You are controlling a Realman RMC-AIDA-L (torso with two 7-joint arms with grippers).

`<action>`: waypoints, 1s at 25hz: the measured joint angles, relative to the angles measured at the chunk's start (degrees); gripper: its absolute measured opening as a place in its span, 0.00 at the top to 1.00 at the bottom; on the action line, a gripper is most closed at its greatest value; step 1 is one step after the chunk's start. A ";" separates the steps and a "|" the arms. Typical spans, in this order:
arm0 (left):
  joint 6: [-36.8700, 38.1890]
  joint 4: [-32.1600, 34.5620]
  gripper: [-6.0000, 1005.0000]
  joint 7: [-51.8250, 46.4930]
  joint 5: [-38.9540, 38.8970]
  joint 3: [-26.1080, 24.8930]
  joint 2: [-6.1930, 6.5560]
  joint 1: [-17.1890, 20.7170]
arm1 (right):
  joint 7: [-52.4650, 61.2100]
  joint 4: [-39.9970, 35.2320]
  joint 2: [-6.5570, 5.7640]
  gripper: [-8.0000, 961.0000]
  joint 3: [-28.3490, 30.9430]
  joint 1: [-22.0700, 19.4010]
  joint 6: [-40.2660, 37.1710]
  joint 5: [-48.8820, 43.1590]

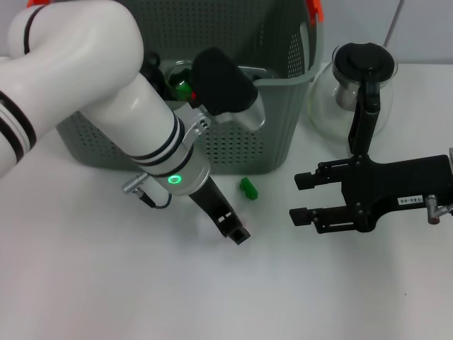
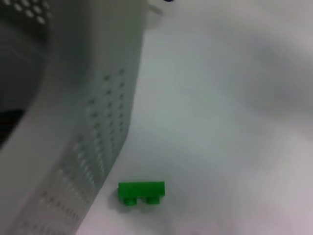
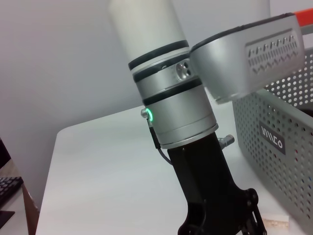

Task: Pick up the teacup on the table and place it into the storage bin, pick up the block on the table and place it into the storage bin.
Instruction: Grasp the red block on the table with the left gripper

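A small green block [image 1: 248,187] lies on the white table just in front of the storage bin [image 1: 233,149], a grey-green perforated basket with an orange-red clip at its rim. The left wrist view shows the block [image 2: 142,192] close to the bin's wall [image 2: 83,98]. My left gripper [image 1: 238,234] points down at the table, a little nearer to me than the block and to its left. A glassy object [image 1: 180,79] with something green shows inside the bin, partly hidden by my left arm; I cannot tell if it is the teacup. My right gripper [image 1: 303,197] is open and empty at the right.
A glass pot [image 1: 354,85] with a black lid and handle stands at the back right, beside the bin and behind my right gripper. The right wrist view shows the bin's wall with its black logo label [image 3: 271,137] and my left arm's wrist [image 3: 176,103].
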 joint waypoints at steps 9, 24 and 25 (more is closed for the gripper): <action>1.06 1.05 0.43 -3.51 -0.07 -0.67 0.00 -0.80 | 0.00 0.00 0.11 0.29 0.00 0.12 0.00 0.00; -1.75 4.17 0.43 -4.60 -0.01 -0.64 -0.01 -1.36 | 0.00 0.00 0.15 0.29 0.00 -0.03 0.00 -0.01; -1.76 4.33 0.43 -4.60 0.01 -0.61 0.00 -1.40 | 0.00 0.00 0.15 0.29 0.00 -0.03 0.00 -0.01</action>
